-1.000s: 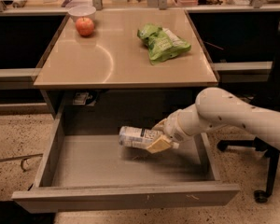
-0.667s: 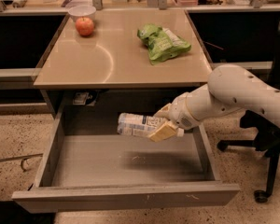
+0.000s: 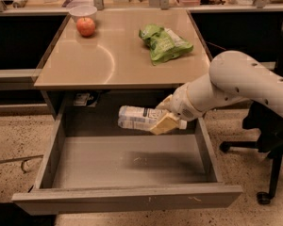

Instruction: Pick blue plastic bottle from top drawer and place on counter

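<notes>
The blue plastic bottle (image 3: 137, 117) lies on its side in my gripper (image 3: 164, 118), pale label to the left, white cap toward the right. My gripper is shut on the bottle and holds it in the air above the open top drawer (image 3: 127, 161), near its back right part and just below the counter's front edge. The white arm reaches in from the right. The tan counter (image 3: 108, 55) is right above the drawer.
A red apple (image 3: 86, 26) and a white bowl (image 3: 83, 12) sit at the counter's back left. A green snack bag (image 3: 164, 42) lies at its back right. A black office chair (image 3: 273, 140) stands to the right. Dark side shelves flank the counter.
My gripper has lifted the bottle off the drawer floor and carried it up toward the counter's front edge. The drawer floor is now bare.
</notes>
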`<state>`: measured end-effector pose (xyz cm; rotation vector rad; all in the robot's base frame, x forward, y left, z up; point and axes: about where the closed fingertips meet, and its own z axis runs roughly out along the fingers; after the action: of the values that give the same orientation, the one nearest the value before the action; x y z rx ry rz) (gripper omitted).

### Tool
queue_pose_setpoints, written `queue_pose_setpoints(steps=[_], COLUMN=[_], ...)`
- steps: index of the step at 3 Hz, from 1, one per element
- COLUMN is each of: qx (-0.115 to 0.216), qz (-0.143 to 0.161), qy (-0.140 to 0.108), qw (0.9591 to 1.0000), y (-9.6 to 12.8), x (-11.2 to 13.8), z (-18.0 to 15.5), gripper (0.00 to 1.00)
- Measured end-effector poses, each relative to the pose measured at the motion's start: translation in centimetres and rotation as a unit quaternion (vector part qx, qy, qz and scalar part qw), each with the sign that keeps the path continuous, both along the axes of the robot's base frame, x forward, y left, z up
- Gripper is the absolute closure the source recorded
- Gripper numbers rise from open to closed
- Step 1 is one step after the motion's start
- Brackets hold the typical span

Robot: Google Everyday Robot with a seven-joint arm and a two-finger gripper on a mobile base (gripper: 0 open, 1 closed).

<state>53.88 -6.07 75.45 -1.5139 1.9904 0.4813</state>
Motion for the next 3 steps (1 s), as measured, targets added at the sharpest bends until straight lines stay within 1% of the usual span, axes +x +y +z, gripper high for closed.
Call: queue_pose_setpoints(steps=[1, 2, 3], qx=[-0.003, 0.031, 0.031], qz=[-0.007, -0.018, -0.018], qy=[-0.057, -0.123, -0.123], qw=[0.9983, 0.9918, 0.9918], y=[0.4, 0.6, 0.6], x=[2.9, 7.6, 7.6], z=[5.8, 10.5, 10.5], gripper=[1.0, 1.0, 1.0])
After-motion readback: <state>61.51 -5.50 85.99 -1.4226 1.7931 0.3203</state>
